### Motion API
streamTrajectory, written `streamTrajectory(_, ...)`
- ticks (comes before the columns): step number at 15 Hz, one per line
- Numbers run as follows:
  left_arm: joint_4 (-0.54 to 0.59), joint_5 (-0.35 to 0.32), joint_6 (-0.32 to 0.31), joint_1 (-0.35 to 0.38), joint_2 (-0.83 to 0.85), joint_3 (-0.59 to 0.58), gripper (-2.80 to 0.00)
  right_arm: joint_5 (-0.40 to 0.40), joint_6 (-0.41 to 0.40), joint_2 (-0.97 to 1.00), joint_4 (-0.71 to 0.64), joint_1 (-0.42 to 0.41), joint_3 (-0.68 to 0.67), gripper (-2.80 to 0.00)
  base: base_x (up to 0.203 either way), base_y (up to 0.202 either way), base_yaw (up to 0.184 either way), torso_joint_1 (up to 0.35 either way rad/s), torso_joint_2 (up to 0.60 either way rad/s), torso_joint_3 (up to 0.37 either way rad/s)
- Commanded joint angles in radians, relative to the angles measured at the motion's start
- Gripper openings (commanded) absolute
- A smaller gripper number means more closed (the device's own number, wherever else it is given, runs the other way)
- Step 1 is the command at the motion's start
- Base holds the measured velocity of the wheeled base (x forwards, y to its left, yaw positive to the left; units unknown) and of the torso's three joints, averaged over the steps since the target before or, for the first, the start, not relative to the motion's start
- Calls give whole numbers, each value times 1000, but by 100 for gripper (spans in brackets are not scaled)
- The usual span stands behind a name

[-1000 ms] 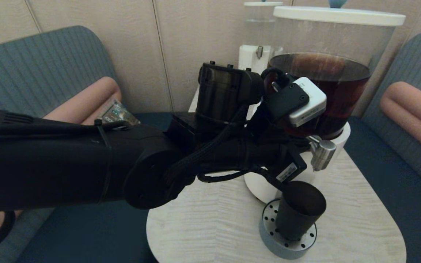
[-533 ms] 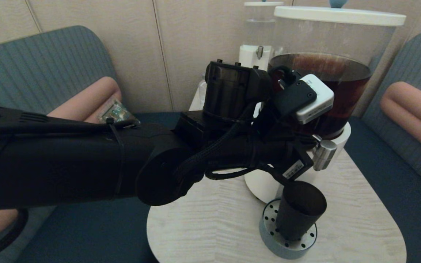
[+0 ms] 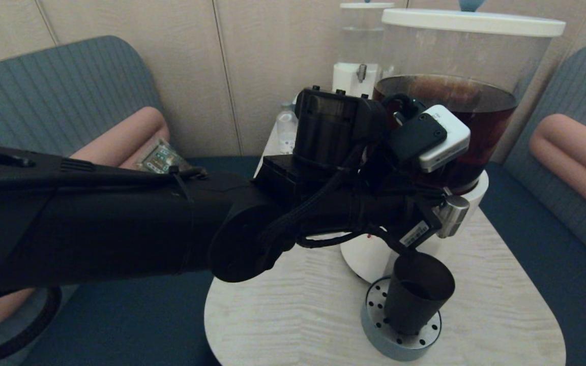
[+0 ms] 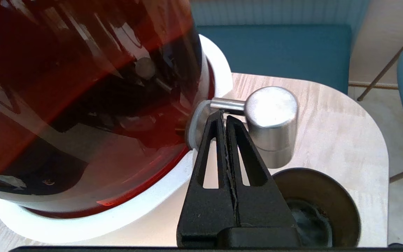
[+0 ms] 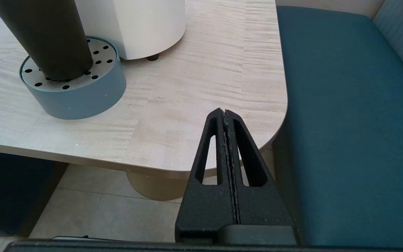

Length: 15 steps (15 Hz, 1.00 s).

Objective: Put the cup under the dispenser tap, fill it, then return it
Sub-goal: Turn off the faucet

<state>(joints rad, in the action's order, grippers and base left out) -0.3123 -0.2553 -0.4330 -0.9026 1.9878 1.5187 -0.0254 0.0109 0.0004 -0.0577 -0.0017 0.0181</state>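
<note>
Left gripper [image 4: 225, 117]: we keep its fingers clenched together, empty, tips touching the thin stem of the tap [image 4: 270, 120], just behind its steel head.
Cup [image 3: 415, 292]: black, upright on the round perforated drip stand [image 3: 380, 339], just below and beyond our fingertips, under the spout.
Next move: we judge a slow, steady press on the tap is needed, without nudging the cup.
Right gripper [image 5: 226, 115]: clenched, idle, beside the table [image 5: 194, 105] edge.

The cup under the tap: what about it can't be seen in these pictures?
- Head view: the left arm hides the cup's far rim.
- Left wrist view: the shut left gripper covers the cup's side.
- Right wrist view: the picture's edge cuts off the cup's top.
</note>
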Motion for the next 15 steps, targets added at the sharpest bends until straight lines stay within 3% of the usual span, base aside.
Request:
streamTrajectory(1, -2, -1, 1, 1, 3, -3, -280, -1, 0, 1, -1, 0, 0, -280, 0, 0, 0, 0, 0, 0)
streamTrajectory(5, -2, 7, 21, 2, -68, -52, -280, -1, 0, 1, -1, 0, 0, -280, 0, 0, 0, 0, 0, 0)
streamTrajectory(9, -5, 36, 49, 16, -212, -184, -280, -1, 0, 1, 1, 0, 0, -280, 0, 0, 0, 0, 0, 0)
streamTrajectory(13, -5, 123, 86, 61, -432, -430, -280, -1, 0, 1, -1, 0, 0, -280, 0, 0, 0, 0, 0, 0)
streamTrajectory(15, -2, 145, 139, 84, -554, -533, -280, -1, 0, 1, -1, 0, 0, -280, 0, 0, 0, 0, 0, 0)
